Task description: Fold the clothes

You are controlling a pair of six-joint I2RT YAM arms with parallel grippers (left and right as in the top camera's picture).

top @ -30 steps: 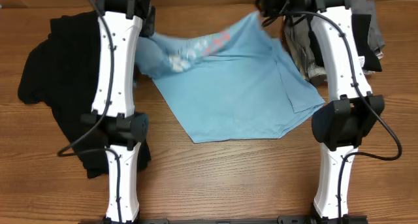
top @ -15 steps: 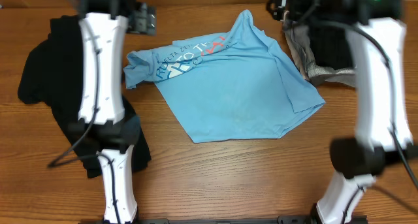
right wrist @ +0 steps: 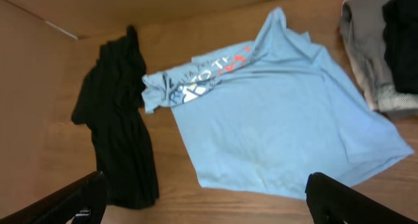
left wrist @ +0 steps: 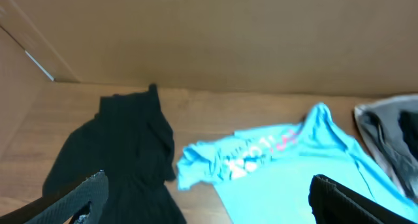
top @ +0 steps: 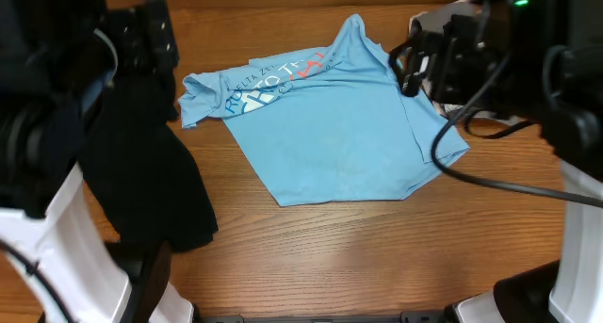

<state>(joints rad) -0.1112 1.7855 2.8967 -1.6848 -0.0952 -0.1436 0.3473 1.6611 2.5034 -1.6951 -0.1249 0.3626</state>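
The blue shirt [top: 339, 125] lies in the middle of the wooden table [top: 377, 257], a bit toward the far side. Most of it is spread flat. Its left sleeve [top: 193, 102] is bunched up, and the far edge by the printed letters is wrinkly. A black heap of clothes [top: 155, 186] lies to the left of it, and a grey and black pile [right wrist: 372, 48] lies on the far right.

The left gripper [left wrist: 208, 181] is up high with its two fingers spread wide, and it holds nothing. The right gripper [right wrist: 206, 178] is the same: wide open, empty, high above the shirt.

The shirt looks thin, soft and light. I think it will flop and sag when lifted, and it may slide on the smooth wood. A pinch at an edge should work best, like the near corner [top: 283, 202] and the right corner [top: 460, 152], one for each gripper. The bunched sleeve likely needs pulling out flat first.
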